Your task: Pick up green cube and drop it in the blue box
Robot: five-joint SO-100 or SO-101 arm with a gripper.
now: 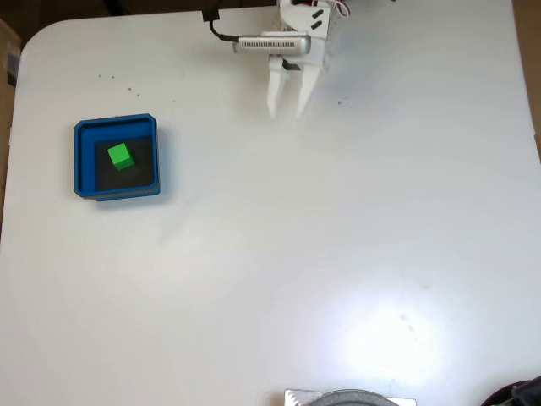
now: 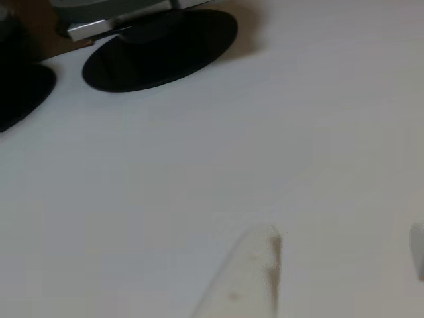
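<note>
White fingers (image 2: 255, 278) of the hand are seen blurred at the near edge of the other view, one tapering finger at centre and a sliver of the second at the right edge, with bare surface (image 2: 199, 172) showing between them. Beyond them, at the far left of that view, two dark round bases (image 2: 162, 50) are seen resting on the surface, though the blur leaves it unclear what they belong to.

At the left of the fixed view, the blue box (image 1: 83, 161) is seen lying flat on the white surface (image 1: 296, 254). Within it, the green cube (image 1: 121, 156) is seen resting on the dark floor, near the middle, slightly turned against the walls. Well to the right, at the far edge, the hand (image 1: 288, 108) is seen hanging above the surface, its two white fingers spread apart and pointing toward the near side, with nothing held between them. It is well apart from the box. A black cable (image 1: 221, 32) is seen just left of the arm.
</note>
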